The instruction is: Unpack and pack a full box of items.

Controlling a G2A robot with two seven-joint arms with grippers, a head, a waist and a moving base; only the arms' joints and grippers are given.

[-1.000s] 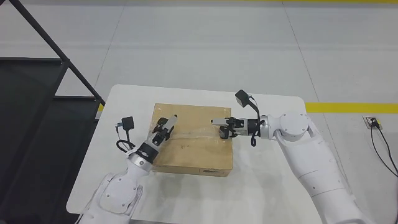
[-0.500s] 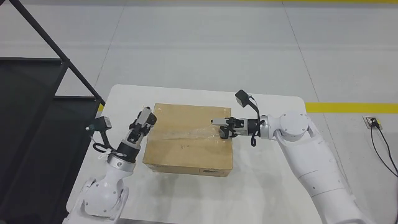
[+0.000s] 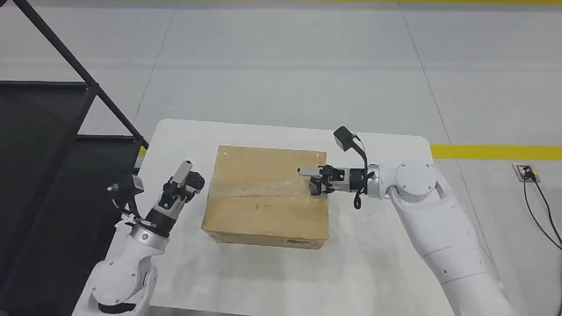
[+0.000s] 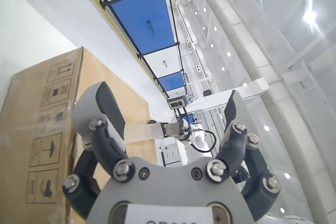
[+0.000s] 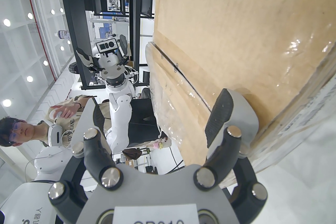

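Box (image 3: 268, 195) — tape loose — right end effector (image 3: 309, 179) at edge

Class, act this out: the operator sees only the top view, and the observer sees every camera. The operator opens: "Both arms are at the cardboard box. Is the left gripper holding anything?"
Observer: No. In the left wrist view the left gripper is open and empty, beside the box.
Operator: Is the box sealed?
Observer: No. The right wrist view shows the flaps shut, but with clear tape loose beside the flap seam.
Operator: And the right gripper?
Observer: The right gripper is open too, with one finger at the box's edge. I cannot tell whether it touches.
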